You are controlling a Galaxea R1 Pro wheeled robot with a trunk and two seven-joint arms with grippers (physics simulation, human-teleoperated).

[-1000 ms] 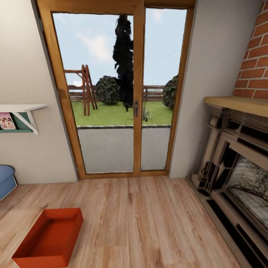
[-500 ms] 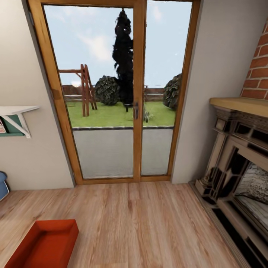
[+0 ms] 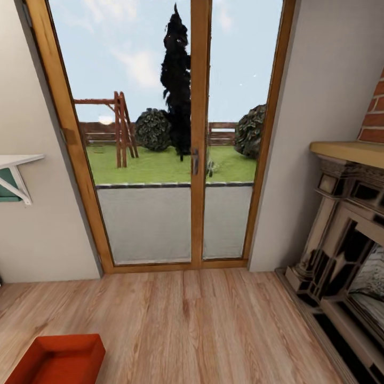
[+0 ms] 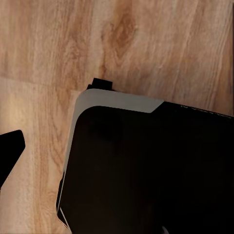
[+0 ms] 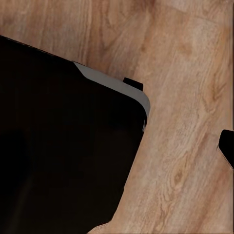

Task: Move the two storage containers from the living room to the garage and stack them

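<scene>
One red-orange storage container (image 3: 53, 360) lies on the light wood-plank floor (image 3: 202, 320) of the living room, at the bottom left corner of the head view, cut off by the frame edge. Its open inside looks empty. In the left wrist view a dark fingertip (image 4: 9, 151) pokes in at the frame edge over the wood floor. The right wrist view has a similar dark fingertip (image 5: 228, 146) at its edge. Whether either gripper is open or shut cannot be made out. Both wrist views look down on my black, grey-edged base (image 4: 146, 170).
A tall glass double door (image 3: 194, 144) in an orange wood frame stands straight ahead, with a garden behind it. A brick and stone fireplace (image 3: 346, 240) juts out along the right. A white wall shelf (image 3: 16, 170) hangs at the left.
The whole head view has shifted: the door looms larger, and the container has slid down toward the bottom left corner. The blue object at the left has left the frame.
</scene>
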